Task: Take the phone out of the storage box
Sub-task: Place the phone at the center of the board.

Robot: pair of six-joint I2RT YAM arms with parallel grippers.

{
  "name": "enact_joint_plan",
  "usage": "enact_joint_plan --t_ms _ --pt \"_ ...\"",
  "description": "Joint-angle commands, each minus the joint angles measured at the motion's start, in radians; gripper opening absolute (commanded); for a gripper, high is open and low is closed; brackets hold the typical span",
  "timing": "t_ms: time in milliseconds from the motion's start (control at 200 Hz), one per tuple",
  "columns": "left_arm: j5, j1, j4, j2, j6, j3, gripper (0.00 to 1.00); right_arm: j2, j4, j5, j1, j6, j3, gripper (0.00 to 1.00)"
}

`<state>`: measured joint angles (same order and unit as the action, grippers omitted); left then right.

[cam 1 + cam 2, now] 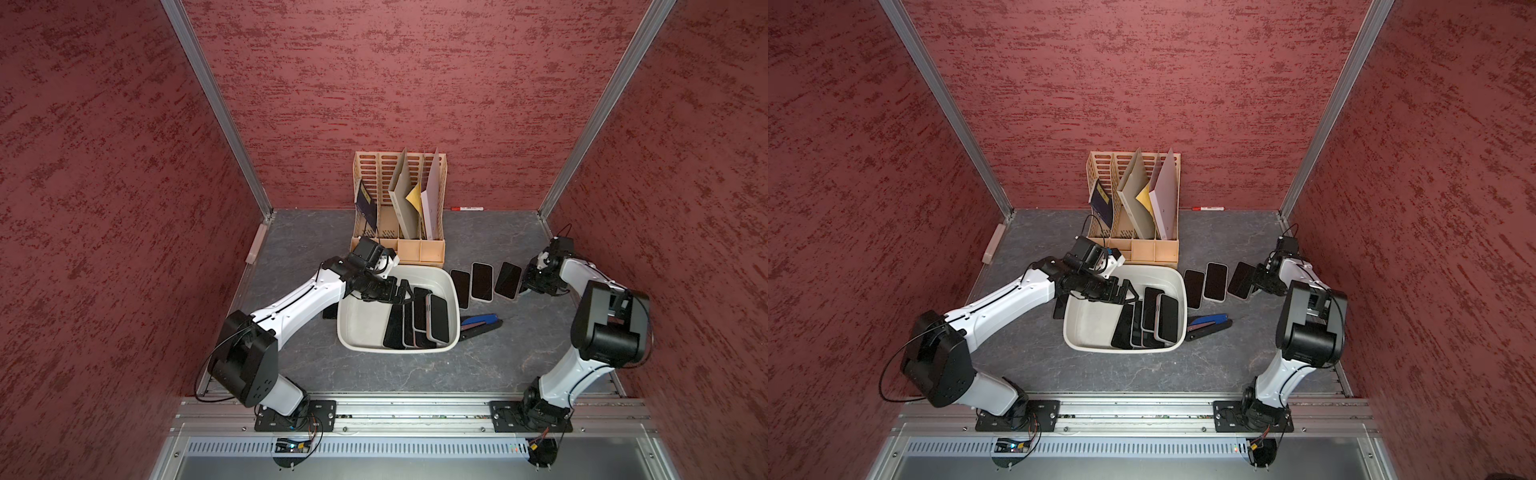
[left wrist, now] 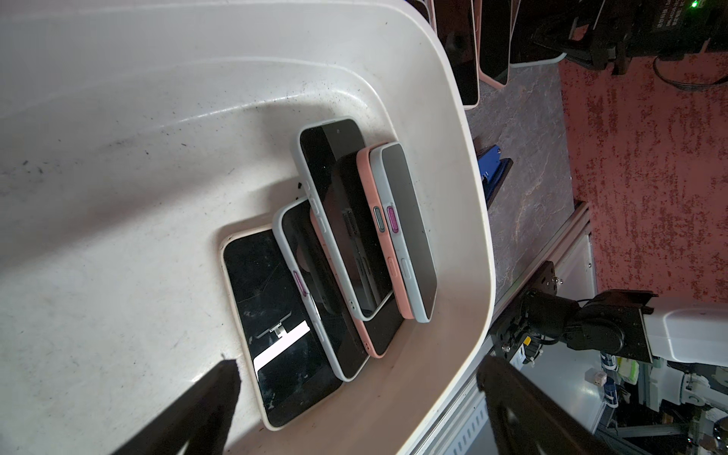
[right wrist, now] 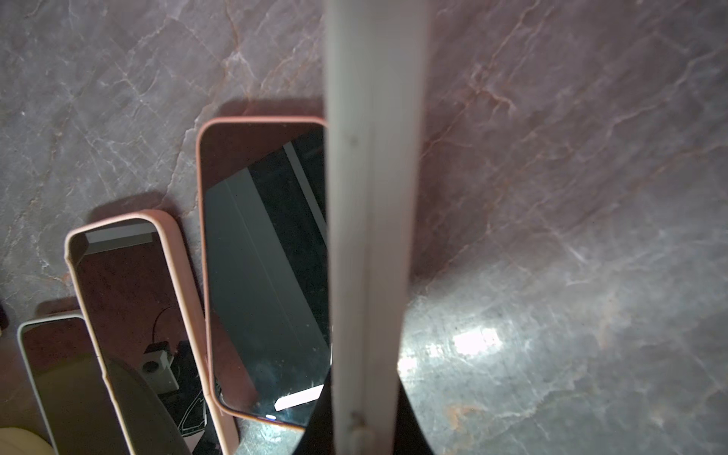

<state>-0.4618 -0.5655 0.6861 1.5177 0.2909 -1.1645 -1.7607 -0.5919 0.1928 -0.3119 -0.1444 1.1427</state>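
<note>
Counting: six boxed phones in storage box | three table phones | left pincer wide | right pincer clamping held phone

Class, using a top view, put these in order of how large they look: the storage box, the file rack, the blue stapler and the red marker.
1. storage box and file rack: look about alike, and the rack rises nearer the camera, so unranked
2. blue stapler
3. red marker

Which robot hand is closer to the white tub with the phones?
Left. The left gripper hangs over the storage box; the right gripper sits beyond the phones lying beside it.
</note>
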Motion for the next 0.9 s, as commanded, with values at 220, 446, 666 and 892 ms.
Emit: enact_joint_plan --t_ms 220,446,666,892 --pt "0.008 0.012 -0.065 0.023 0.016 -0.011 1.0 -0.016 0.055 0.2 0.005 0.023 -0.038 0.0" --pt "0.008 0.019 -0.032 0.068 -0.002 -0.044 1.0 -0.045 0.044 0.291 0.001 0.003 -0.025 0.0" --pt "0.018 0.019 -0.034 0.072 0.006 -0.04 1.0 -0.084 0.039 0.316 -0.025 -0.028 -0.013 0.0" --pt "0.121 0.021 0.05 0.083 -0.01 -0.061 1.0 -0.107 -0.005 0.295 -0.078 -0.054 0.01 0.14"
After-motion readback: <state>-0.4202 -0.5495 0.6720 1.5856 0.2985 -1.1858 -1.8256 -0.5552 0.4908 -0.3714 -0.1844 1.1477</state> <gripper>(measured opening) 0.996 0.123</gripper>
